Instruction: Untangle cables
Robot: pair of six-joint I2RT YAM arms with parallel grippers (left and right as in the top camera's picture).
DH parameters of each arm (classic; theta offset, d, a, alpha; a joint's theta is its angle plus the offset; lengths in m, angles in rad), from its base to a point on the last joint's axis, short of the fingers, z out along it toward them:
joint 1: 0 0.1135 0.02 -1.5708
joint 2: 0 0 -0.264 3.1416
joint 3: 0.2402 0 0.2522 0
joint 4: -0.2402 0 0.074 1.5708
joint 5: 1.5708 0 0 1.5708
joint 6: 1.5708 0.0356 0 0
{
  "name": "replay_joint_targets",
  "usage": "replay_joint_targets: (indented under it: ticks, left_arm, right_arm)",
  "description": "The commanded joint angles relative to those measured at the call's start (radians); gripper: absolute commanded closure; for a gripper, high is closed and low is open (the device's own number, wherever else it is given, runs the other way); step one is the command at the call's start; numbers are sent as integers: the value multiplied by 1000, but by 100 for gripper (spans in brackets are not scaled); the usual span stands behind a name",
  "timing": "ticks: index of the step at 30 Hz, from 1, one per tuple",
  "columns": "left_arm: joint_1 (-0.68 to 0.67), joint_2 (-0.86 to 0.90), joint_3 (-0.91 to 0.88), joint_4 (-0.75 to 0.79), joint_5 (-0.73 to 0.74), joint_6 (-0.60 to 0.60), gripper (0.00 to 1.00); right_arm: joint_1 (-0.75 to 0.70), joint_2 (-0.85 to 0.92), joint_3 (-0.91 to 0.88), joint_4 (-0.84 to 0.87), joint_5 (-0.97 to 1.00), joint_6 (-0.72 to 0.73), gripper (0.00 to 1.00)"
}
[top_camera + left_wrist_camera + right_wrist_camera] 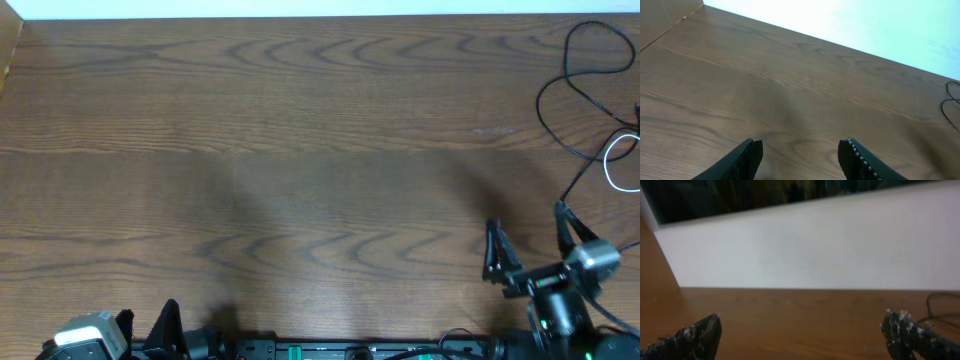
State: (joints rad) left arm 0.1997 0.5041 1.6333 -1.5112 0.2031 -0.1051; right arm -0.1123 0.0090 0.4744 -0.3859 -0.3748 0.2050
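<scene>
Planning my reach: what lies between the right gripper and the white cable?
A black cable strand runs along that bare table stretch, seen overhead.

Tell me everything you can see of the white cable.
The white cable is a thin cord lying flat on the wooden table at the overhead view's right edge. Only a curved loop shows; the rest runs out of frame, so no plug is visible. A black cable passes close beside it. The open right gripper stands clear of it.

Two end effectors — one white cable
</scene>
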Motion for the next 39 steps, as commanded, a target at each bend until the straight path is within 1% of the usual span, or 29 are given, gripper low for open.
replay_joint_targets:
  ticks: [1,6,10,15,19,21,25,39]
  left_arm:
    - [-6,-3,8,2,-11,-4,46]
    - [-6,-3,8,1,-11,-4,46]
    - [-6,-3,8,1,-11,-4,46]
    - [-6,-3,8,1,-10,-4,46]
    - [-6,-3,8,1,-10,-4,46]
    - [-6,-3,8,1,-10,-4,46]
    - [-6,-3,8,1,-10,-1,46]
    - [-6,-3,8,-14,-14,26,46]
  right_arm:
    - [9,-3,-83,40,3,5,1]
    - [9,-2,-197,108,2,-89,1]
    - [9,-2,-267,134,2,-90,1]
    - [9,-2,-338,209,7,-87,1]
    - [9,-2,-378,141,93,-87,1]
    - [9,-2,-389,113,130,-87,1]
    - [9,3,-389,129,130,-60,1]
    - [9,14,-391,121,129,-44,1]
